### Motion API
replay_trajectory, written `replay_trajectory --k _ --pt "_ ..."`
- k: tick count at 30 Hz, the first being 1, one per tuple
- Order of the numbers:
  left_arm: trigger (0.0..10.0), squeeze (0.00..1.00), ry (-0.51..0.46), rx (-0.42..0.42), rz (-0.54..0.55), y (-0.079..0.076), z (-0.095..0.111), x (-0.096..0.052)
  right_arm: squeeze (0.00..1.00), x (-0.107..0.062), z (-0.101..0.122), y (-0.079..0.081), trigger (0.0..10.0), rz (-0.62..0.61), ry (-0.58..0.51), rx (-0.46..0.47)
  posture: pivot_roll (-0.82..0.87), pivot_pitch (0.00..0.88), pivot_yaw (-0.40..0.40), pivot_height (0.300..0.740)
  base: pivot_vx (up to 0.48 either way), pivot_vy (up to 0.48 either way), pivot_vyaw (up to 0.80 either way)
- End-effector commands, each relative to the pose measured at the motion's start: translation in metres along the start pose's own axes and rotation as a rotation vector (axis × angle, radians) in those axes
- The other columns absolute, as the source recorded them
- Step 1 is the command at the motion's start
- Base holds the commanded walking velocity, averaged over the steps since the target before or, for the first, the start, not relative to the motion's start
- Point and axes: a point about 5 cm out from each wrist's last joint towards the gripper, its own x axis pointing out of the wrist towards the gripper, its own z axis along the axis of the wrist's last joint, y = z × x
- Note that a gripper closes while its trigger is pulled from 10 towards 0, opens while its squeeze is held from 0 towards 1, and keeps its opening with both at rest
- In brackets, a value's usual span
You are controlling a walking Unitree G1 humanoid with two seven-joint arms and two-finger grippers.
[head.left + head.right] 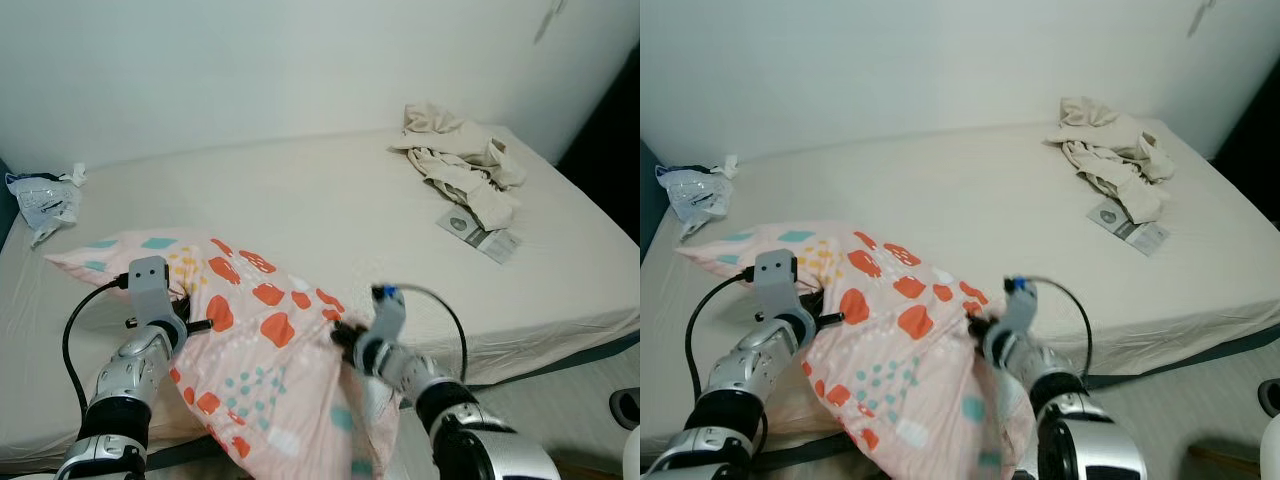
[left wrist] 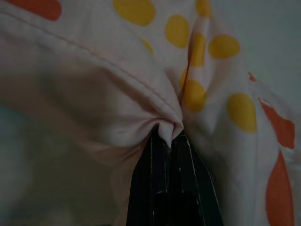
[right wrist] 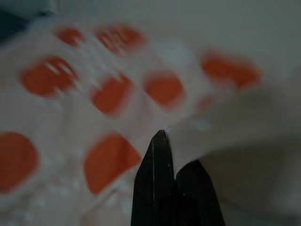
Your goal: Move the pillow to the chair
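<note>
Left eye view: left gripper (image 1: 200, 325) and right gripper (image 1: 340, 338) each have jaws clamped on pillow (image 1: 265, 340) fabric, 2 spread pinch points so it lifts evenly. Pillow half off the bed (image 1: 330, 210) front edge.

The pillow (image 1: 270, 350) I hold is pale pink, printed with orange-red blotches, small teal marks and a cluster of yellow dots (those sit at nine o'clock, near my left gripper (image 1: 185, 325)). My arms are silver, my fingers (image 2: 164, 188) black. The bed (image 1: 330, 210) sheet is plain cream. At two o'clock lies beige crumpled cloth (image 1: 460, 160); at ten o'clock, a white-and-blue bag (image 1: 45, 200).
</note>
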Motion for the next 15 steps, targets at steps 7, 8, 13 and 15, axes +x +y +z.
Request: replay_trajectory --k 7,8,13,15 --pt "0.0 0.00 -0.174 -0.022 -0.019 -0.016 0.038 0.003 0.00 -0.017 0.099 0.012 0.0 -0.043 -0.379 -0.308 -0.01 0.110 -0.038 0.740 0.000 0.000 0.00" --pt "0.0 0.00 -0.174 -0.022 -0.019 -0.016 0.038 0.003 0.00 -0.017 0.099 0.012 0.0 -0.043 -0.379 -0.308 -0.01 0.110 -0.038 0.740 0.000 0.000 0.00" --pt "0.0 0.00 -0.273 -0.080 0.019 -0.033 0.068 0.004 0.00 -0.028 0.146 0.049 0.0 -0.009 -0.553 -0.547 -0.02 0.100 -0.039 0.740 0.000 0.000 0.00" --pt "0.0 0.00 -0.293 -0.080 0.038 -0.037 0.075 0.003 0.00 -0.032 0.156 0.060 0.0 0.002 -0.601 -0.588 -0.03 0.097 -0.039 0.740 0.000 0.000 0.00"
